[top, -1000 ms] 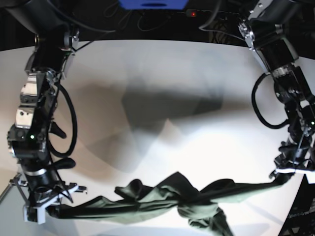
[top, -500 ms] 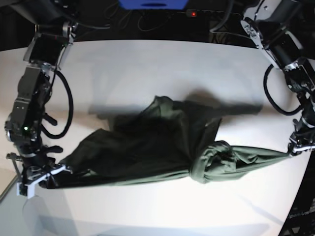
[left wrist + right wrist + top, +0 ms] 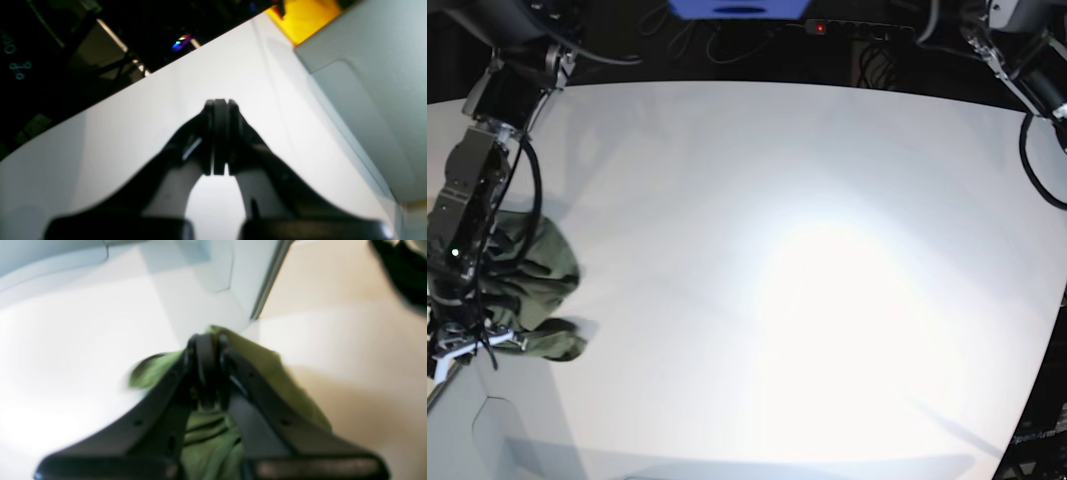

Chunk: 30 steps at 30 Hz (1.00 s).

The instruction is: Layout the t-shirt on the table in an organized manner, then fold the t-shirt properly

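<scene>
The olive-green t-shirt (image 3: 542,270) is bunched in a heap at the far left edge of the white table (image 3: 807,250). My right gripper (image 3: 467,345) is shut on it; in the right wrist view the closed jaws of that gripper (image 3: 206,350) pinch green cloth (image 3: 206,440), which hangs below and beside them. My left gripper (image 3: 221,106) is shut with nothing between its jaws, above bare tabletop (image 3: 133,133). In the base view only that arm's upper part (image 3: 1027,60) shows at the top right; its gripper is out of frame.
The table's left edge and a grey lower panel (image 3: 497,430) lie right by the shirt. A blue box (image 3: 737,8) and a power strip with a red light (image 3: 819,27) sit behind the far edge. A yellow object (image 3: 307,16) and a grey panel (image 3: 373,83) show beyond the table.
The shirt was stretched across the front of the table between both grippers. Now the left gripper no longer holds it and has pulled away, and the shirt has swung left into a heap at the right gripper.
</scene>
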Each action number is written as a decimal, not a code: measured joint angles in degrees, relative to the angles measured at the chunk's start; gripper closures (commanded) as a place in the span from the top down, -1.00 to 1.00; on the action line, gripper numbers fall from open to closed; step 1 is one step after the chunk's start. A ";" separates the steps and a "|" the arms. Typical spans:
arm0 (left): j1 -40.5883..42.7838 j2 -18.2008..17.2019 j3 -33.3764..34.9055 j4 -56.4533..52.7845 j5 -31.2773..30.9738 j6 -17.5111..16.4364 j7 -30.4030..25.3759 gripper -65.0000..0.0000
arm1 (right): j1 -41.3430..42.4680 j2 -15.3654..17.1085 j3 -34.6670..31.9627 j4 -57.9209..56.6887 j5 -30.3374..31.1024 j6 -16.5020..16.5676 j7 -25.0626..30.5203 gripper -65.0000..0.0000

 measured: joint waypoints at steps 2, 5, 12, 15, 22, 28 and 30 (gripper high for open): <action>1.55 0.24 0.00 -0.02 -1.42 0.55 -0.17 -0.99 | -1.51 -0.31 -0.87 1.07 -0.48 -0.09 -0.37 -1.00; 2.12 1.57 0.98 0.02 -6.05 0.44 -0.63 -0.99 | -2.69 -1.79 -4.57 4.85 0.09 -0.02 -1.86 -1.00; 4.07 2.54 4.24 0.04 -11.43 0.35 -0.28 -0.98 | -2.43 -1.16 -14.16 11.74 0.81 0.02 -0.94 -1.00; 4.02 2.64 6.19 0.07 -15.12 0.11 0.02 -0.98 | 1.05 -1.33 -17.25 11.74 0.17 0.00 -1.40 -1.00; 5.73 2.69 9.86 0.04 -20.28 0.13 -0.11 -0.98 | 13.42 -4.98 -25.00 11.65 0.00 0.00 -1.90 -1.00; 6.93 2.49 10.54 0.04 -20.90 0.26 -0.55 -0.98 | 27.04 -11.52 -26.21 11.78 0.00 0.02 -4.46 -1.00; 7.34 2.36 10.47 0.04 -20.87 0.31 -0.24 -0.93 | 30.45 -13.66 -26.23 11.69 0.00 0.02 -4.98 -1.00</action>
